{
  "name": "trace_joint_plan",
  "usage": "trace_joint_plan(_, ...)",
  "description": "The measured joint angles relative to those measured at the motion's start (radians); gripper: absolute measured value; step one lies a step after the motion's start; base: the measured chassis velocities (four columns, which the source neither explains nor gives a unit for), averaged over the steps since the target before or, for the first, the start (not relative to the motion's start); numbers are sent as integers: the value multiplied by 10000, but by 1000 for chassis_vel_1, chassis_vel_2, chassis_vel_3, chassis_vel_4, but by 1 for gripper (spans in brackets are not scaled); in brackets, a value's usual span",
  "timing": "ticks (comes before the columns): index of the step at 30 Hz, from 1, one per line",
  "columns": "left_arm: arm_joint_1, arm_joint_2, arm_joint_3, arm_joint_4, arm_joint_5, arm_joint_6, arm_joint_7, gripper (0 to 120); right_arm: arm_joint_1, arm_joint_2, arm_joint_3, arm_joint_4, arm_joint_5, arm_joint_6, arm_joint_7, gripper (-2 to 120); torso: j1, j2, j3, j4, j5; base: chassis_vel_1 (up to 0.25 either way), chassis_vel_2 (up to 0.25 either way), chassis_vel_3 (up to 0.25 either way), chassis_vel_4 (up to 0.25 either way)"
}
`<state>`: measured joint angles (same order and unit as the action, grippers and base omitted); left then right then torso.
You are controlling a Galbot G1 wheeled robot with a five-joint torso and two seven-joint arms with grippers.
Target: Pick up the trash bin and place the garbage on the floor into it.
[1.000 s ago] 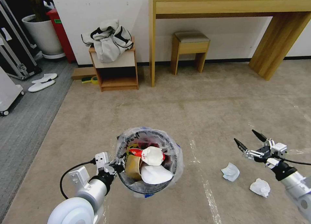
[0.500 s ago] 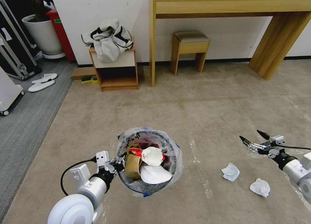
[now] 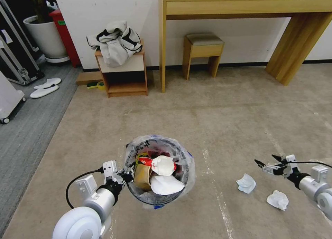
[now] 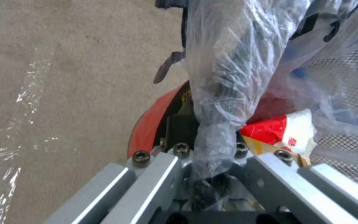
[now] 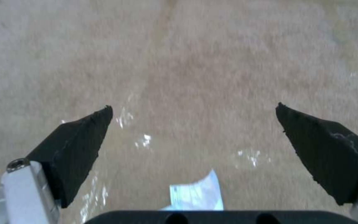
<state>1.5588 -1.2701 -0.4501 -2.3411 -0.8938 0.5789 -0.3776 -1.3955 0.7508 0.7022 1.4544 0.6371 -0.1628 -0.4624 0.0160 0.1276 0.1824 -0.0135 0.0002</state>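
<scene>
Right gripper [image 3: 268, 162] has dropped lower and back since a second ago, fingers spread wide, above the floor [image 3: 221, 114], just beyond the bluish tissue [image 3: 246, 183]; second tissue [image 3: 277, 199] nearer the robot. Left gripper [image 3: 125, 177] clamps the trash bin [image 3: 189, 166] rim. Left wrist view: fingers pinch rim and plastic liner [image 4: 216, 93], probably. Right wrist view: tissue [image 5: 195, 194] low between the parted fingertips [image 5: 84, 140].

Stool [image 3: 204, 52] under wooden desk [image 3: 242, 6]

Before me stood a white wall [image 3: 114, 4], a long wooden desk [image 3: 242, 6], a small stool [image 3: 204, 42], and grey ribbed carpet [image 3: 24, 128] at left.
</scene>
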Motion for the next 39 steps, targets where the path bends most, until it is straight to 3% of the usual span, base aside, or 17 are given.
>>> trace_joint_plan(16,144,-152,9,15,276,-53,154,1,-218,-693,203,-1262,-1569,-128,-1319,100,0,0,0,0,-1,0,0,0,0)
trace_joint_plan(28,26,-99,43,139,253,-78,194,1,-56,-748,147,-2102,-1937,-57,-1498,100,0,0,-1,-1,-2,0,0,0,0)
trace_joint_plan(39,-76,6,76,370,154,-88,198,1,249,-481,-145,-3819,-2835,157,-1705,100,0,0,0,-2,-1,0,0,0,0)
